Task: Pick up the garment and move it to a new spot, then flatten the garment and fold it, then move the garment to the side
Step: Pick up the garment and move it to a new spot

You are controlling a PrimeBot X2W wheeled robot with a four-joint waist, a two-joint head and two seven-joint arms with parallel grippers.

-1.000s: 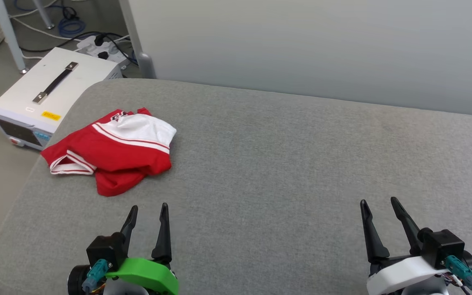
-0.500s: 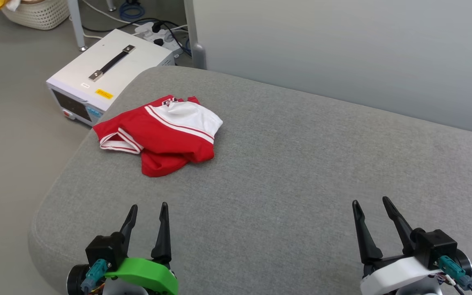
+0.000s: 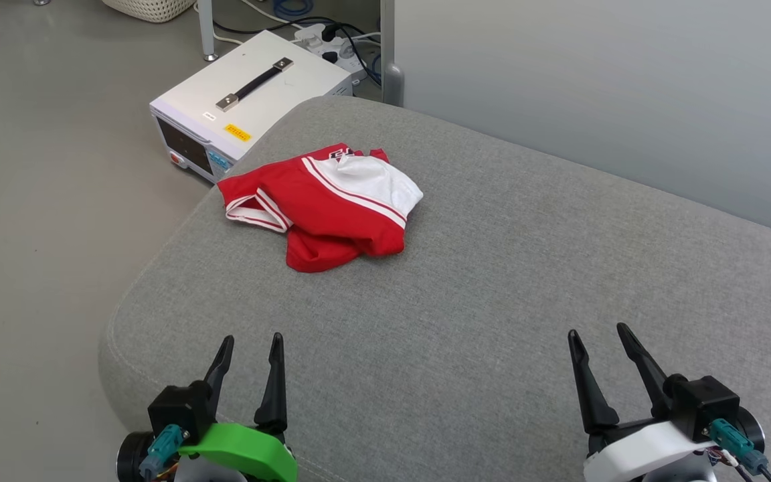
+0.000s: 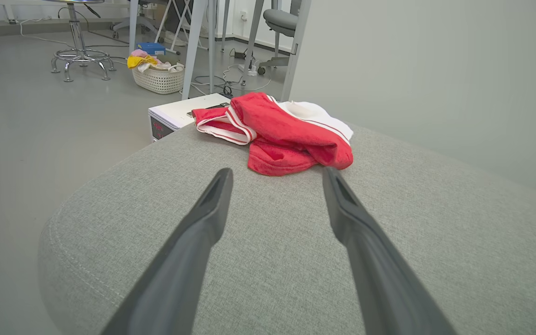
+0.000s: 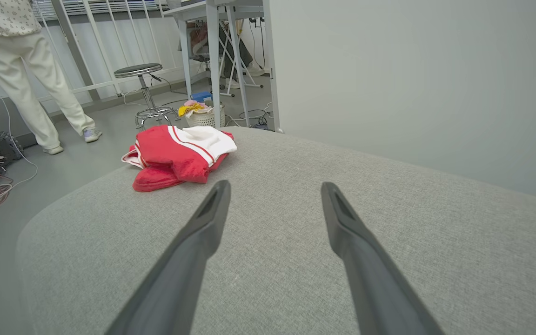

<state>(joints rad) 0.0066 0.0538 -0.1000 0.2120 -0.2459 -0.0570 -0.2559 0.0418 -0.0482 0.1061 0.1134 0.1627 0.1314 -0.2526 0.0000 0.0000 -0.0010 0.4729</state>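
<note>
The garment, a red shirt with a white sleeve and striped trim, lies crumpled near the far left corner of the grey padded surface. It also shows in the left wrist view as the garment and in the right wrist view as the garment. My left gripper hovers open at the near left, well short of the shirt, and the same left gripper holds nothing. At the near right my right gripper stands open and empty, its fingers spread.
A white instrument box with a handle sits on the floor beside the surface's far left corner, with cables behind it. A laundry basket, a stool and table legs stand beyond. A person stands at the far left. A grey wall backs the surface.
The head camera has swung left, so the whole picture shifted right. The garment lies as before. Both grippers stay open and move sideways.
</note>
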